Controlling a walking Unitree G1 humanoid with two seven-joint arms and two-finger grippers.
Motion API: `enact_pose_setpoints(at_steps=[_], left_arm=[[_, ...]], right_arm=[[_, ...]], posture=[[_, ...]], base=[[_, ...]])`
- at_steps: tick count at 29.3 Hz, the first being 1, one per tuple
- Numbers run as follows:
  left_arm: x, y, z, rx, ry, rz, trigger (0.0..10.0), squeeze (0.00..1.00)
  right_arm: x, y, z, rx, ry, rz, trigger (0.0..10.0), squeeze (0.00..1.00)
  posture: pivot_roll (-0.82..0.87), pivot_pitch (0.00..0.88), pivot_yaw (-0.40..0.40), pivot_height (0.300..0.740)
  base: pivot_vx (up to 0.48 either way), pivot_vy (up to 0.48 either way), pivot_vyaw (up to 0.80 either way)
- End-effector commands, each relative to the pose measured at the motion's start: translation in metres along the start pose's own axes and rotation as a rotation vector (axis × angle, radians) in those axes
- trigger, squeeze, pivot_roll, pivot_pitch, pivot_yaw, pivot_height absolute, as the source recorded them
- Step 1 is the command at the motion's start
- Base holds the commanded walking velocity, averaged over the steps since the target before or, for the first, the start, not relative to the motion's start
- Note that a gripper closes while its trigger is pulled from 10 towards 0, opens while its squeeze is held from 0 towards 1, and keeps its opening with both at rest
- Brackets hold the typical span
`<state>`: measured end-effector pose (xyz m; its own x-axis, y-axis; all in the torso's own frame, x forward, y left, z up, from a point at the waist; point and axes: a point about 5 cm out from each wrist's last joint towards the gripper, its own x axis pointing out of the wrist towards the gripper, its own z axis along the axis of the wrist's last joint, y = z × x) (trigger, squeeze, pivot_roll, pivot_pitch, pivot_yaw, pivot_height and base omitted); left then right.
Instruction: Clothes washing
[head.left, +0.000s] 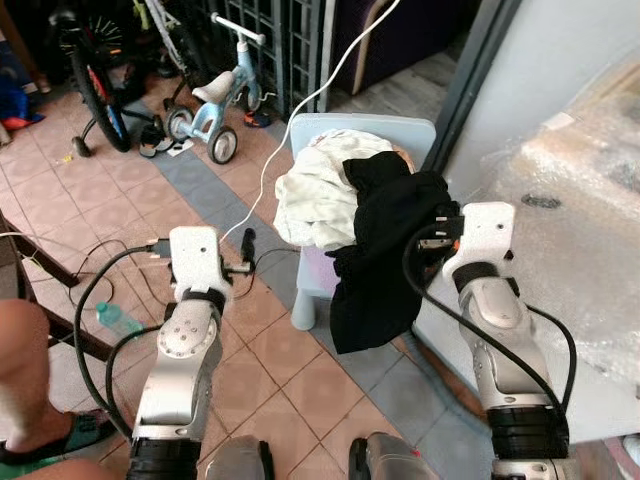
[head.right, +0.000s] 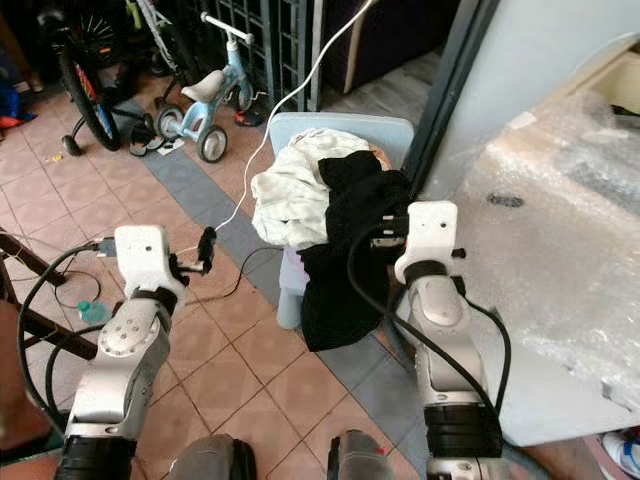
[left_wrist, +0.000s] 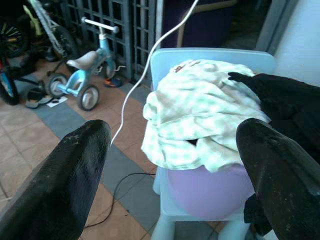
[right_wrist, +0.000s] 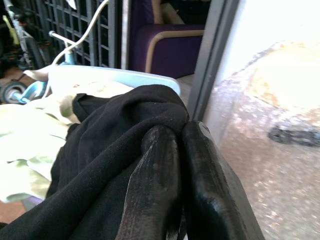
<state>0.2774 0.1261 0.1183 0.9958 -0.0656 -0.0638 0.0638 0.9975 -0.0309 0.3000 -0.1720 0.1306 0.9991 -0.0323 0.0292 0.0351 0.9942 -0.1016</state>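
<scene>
Right gripper (right_wrist: 175, 150) pinched tight on black garment (head.left: 385, 250), which drapes over the chair's (head.left: 400, 130) right edge beside pale checked cloth (head.left: 315, 200). Left gripper (left_wrist: 170, 165) spread wide, facing the chair's front.

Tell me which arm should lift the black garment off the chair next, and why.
Right. The right gripper is already shut on the black garment, which drapes over the pale blue chair. The left gripper is open, short of the pale checked cloth, holding nothing.

L pincer (left_wrist: 165, 170) wide apart, R pincer (right_wrist: 175, 145) clamped, both arms forward.
</scene>
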Motion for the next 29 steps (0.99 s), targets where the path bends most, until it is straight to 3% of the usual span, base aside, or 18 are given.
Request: enact_pose_setpoints(at_steps=[1, 11, 19, 21, 22, 23, 25, 26, 29], left_arm=[[0.0, 0.002, 0.005, 0.004, -0.02, -0.007, 10.0, 0.0], [0.002, 0.002, 0.006, -0.005, -0.024, -0.028, 10.0, 0.0], [0.0, 0.002, 0.003, -0.005, -0.008, -0.037, 10.0, 0.0], [0.0, 0.002, 0.003, 0.004, -0.007, -0.041, 10.0, 0.0], [0.001, 0.001, 0.005, 0.023, -0.013, -0.045, 10.0, 0.0], [0.001, 0.001, 0.005, 0.023, -0.013, -0.045, 10.0, 0.0], [0.001, -0.001, 0.009, 0.001, -0.022, -0.046, 10.0, 0.0], [0.001, -0.001, 0.009, 0.001, -0.022, -0.046, 10.0, 0.0], [0.001, -0.003, 0.009, -0.001, -0.021, -0.05, 10.0, 0.0]], right_arm=[[-0.001, -0.001, 0.003, 0.002, -0.021, -0.015, 10.0, 0.0], [0.004, -0.003, 0.005, -0.008, -0.035, -0.036, 10.0, 0.0], [0.014, -0.015, 0.021, -0.039, -0.096, -0.046, 10.0, 0.0], [0.02, -0.019, 0.033, -0.076, -0.139, -0.045, 10.0, 0.0], [0.027, -0.023, 0.051, -0.092, -0.2, -0.044, 10.0, 0.0], [0.027, -0.023, 0.051, -0.092, -0.2, -0.044, 10.0, 0.0], [0.036, -0.028, 0.085, -0.13, -0.305, -0.035, 10.0, 0.0], [0.036, -0.028, 0.085, -0.13, -0.305, -0.035, 10.0, 0.0], [0.044, -0.033, 0.112, -0.145, -0.385, -0.024, 10.0, 0.0]], posture=[[0.01, 0.095, -0.009, 0.74], [0.01, 0.102, -0.001, 0.74], [0.0, 0.099, 0.003, 0.74], [0.01, 0.096, 0.006, 0.74], [0.01, 0.097, 0.009, 0.74], [0.01, 0.097, 0.009, 0.74], [0.0, 0.096, 0.012, 0.74], [0.0, 0.096, 0.012, 0.74], [0.0, 0.093, 0.016, 0.74]], base=[[0.0, 0.0, -0.8], [0.201, 0.0, -0.8], [0.287, 0.0, -0.8], [0.308, 0.0, -0.8], [0.3, 0.0, -0.8], [0.3, 0.0, -0.8], [0.292, 0.0, -0.8], [0.289, 0.0, -0.8], [0.206, 0.0, -0.8]])
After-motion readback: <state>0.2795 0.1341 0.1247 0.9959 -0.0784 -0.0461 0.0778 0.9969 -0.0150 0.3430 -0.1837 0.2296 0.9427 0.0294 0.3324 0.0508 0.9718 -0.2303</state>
